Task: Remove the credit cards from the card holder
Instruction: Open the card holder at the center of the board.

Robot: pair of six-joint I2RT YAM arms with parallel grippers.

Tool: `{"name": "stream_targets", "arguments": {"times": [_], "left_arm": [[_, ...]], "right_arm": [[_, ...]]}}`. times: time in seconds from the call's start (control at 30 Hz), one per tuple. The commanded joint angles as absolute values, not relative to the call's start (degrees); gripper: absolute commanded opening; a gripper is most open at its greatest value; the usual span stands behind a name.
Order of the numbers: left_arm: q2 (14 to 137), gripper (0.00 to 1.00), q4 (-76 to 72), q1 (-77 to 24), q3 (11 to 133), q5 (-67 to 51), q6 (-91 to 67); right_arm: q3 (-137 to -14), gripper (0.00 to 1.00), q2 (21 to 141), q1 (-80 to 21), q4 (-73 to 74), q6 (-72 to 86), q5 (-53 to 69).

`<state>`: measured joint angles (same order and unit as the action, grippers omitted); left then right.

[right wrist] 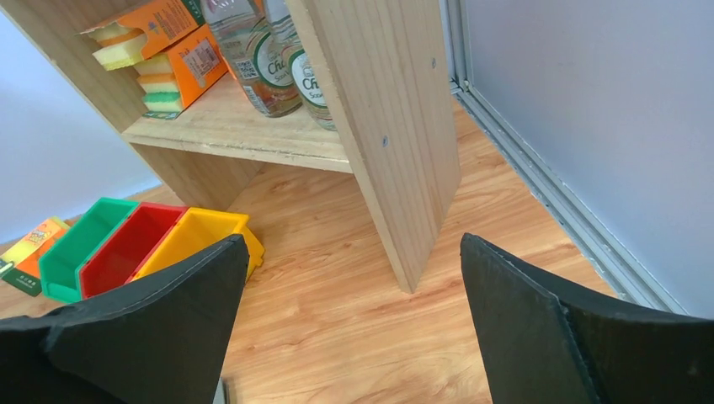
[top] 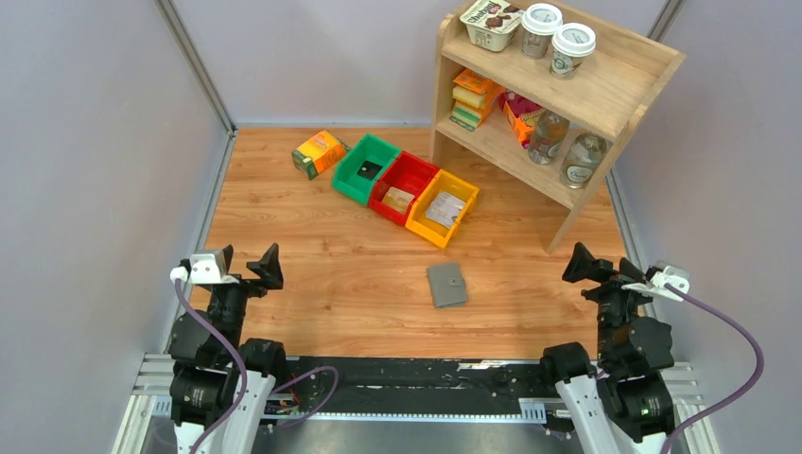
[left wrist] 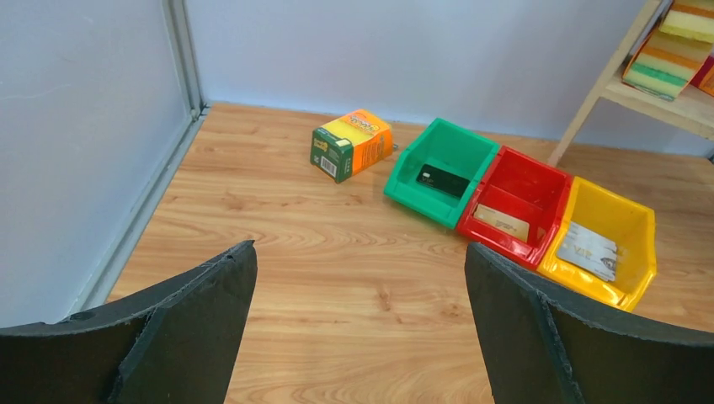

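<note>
Left gripper (top: 248, 265): jaws spread wide, empty, near the table's (top: 331, 284) left edge.
Right gripper (top: 605, 270): jaws spread wide, empty.
Card holder (top: 446, 285): lay closed on the table, between both arms, nearer the right.
Black card (left wrist: 443, 179): lay inside the green bin (left wrist: 421, 204).

The card holder (top: 446, 285) is plain grey against a table (top: 312, 274) of warm orange-brown wood grain, with pale lilac-grey walls (top: 95, 142) around it. Of the three bins, the green bin (left wrist: 417, 200) shows a black credit card (left wrist: 443, 179), the red bin (left wrist: 497, 242) a tan card (left wrist: 502, 222), and the yellow bin (left wrist: 619, 219) a white card (left wrist: 589, 251) with grey print. The carton (top: 320, 153) is orange and yellow with a dark green end — and the shelf (top: 605, 95) is pale, lightly grained wood.
</note>
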<state>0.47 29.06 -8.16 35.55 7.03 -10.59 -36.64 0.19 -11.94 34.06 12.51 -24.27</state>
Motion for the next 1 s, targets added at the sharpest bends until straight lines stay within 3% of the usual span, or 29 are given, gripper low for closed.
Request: {"name": "stream_targets", "arguments": {"times": [0.0,0.2,0.53,0.63,0.8,0.97], "left_arm": [[-0.7,1.0,28.6,-8.2,35.4,10.0,-11.6],[7.7,1.0,28.4,-8.2,36.2,-1.2,-9.8],[26.0,1.0,33.1,-8.2,39.7,-4.8,-14.8],[27.4,1.0,33.8,-8.2,39.6,-2.7,-17.7],[25.8,1.0,33.5,-8.2,37.9,-1.3,-21.7],[22.2,1.0,33.0,-8.2,35.9,-6.8,-22.2]], "right_arm": [[-37.4,1.0,-2.4,-12.2,33.8,13.1,-19.7],[-39.3,1.0,5.8,-12.2,34.5,14.1,-9.3],[-36.7,1.0,24.6,-12.2,26.6,21.7,11.2],[-34.9,1.0,31.9,-14.1,24.4,23.9,10.5],[-36.3,1.0,46.1,-26.9,24.7,23.6,0.1],[-40.7,1.0,58.3,-35.8,27.6,26.4,-8.3]]}}
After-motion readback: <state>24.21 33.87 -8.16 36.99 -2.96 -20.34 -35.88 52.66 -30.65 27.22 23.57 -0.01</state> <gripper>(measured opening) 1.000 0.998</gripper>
